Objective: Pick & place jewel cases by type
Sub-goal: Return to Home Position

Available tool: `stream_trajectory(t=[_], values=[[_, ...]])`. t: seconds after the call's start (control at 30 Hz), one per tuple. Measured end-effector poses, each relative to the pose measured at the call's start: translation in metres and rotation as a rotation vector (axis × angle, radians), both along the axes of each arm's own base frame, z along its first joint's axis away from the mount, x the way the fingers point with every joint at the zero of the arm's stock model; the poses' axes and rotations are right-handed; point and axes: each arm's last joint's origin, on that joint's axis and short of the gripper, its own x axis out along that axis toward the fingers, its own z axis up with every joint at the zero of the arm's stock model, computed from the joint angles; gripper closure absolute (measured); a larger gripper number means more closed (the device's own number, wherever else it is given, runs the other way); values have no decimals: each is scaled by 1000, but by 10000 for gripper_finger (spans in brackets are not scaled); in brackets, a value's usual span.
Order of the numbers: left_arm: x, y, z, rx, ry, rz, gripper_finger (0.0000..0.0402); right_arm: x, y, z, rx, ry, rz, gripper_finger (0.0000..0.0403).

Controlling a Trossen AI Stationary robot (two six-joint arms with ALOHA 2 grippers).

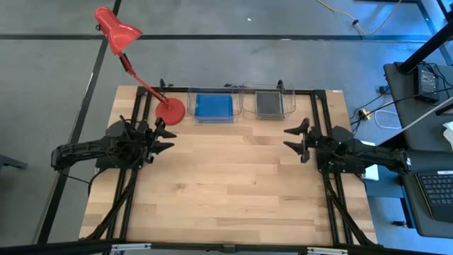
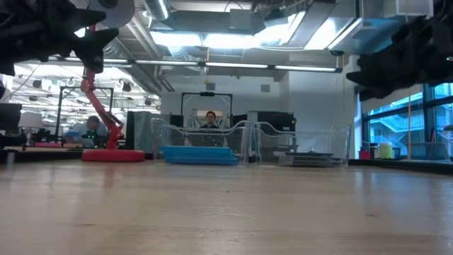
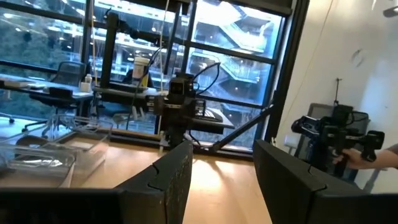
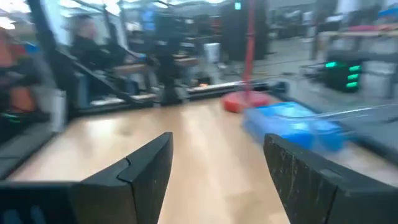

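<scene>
Wooden worktop (image 1: 226,184) holds blue jewel cases (image 1: 213,106) and dark jewel cases (image 1: 269,104) in clear trays (image 1: 190,103), upper centre. Your left pincer (image 1: 172,140), mid-left, and right pincer (image 1: 286,139), mid-right, are both partly open.

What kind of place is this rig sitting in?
Probably an open robotics lab or workshop: exposed ceiling ducts and strip lights, a person at a station beyond the wooden table, large windows, and a laptop beside the rig.

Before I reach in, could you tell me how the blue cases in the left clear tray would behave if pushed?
The blue cases look flat and hard, so probably stiff and light. Their smooth plastic would likely slide, not tip, until the wall of the clear tray stops them.
</scene>
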Motion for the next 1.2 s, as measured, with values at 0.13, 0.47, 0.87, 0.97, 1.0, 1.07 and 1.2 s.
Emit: stream_trajectory(t=[0.13, 0.47, 0.87, 0.97, 1.0, 1.07, 1.2], values=[[0, 0, 0, 0, -1, 0, 235, 0, -1, -1, -69, 16, -28, 148], [0, 0, 0, 0, -1, 0, 235, 0, -1, -1, -68, 16, -27, 148], [0, 0, 0, 0, -1, 0, 235, 0, -1, -1, -67, 15, -28, 148], [0, 0, 0, 0, -1, 0, 235, 0, -1, -1, -68, 15, -28, 148], [0, 0, 0, 0, -1, 0, 235, 0, -1, -1, -68, 15, -27, 148], [0, 0, 0, 0, -1, 0, 235, 0, -1, 0, -66, 15, -27, 148], [0, 0, 0, 0, -1, 0, 235, 0, -1, 0, -67, 15, -27, 148]])
